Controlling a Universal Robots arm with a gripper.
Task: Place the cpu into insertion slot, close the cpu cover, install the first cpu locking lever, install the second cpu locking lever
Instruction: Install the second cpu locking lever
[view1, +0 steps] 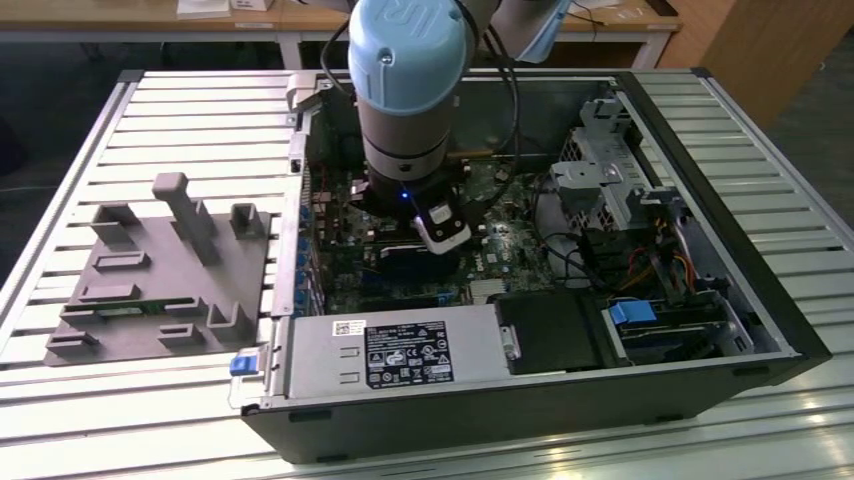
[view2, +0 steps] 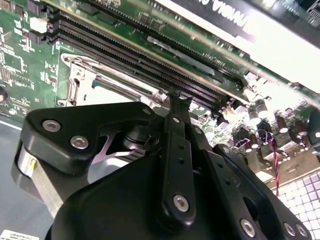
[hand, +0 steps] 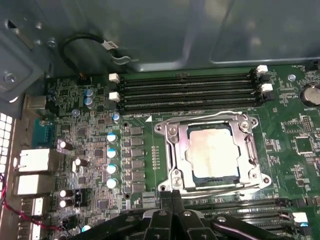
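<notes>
End effector (hand: 172, 197) beside covered cpu (hand: 212, 150)

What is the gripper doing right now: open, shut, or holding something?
Gripper: shut, holding nothing; it hangs just beside the socket, where the chip sits under its closed cover.

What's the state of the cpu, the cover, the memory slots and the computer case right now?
cpu: seated in the insertion slot, face up.
cpu cover: closed down around the cpu.
memory slots: empty.
computer case: lying on its side, panel off.
hand: just beside the socket.
</notes>
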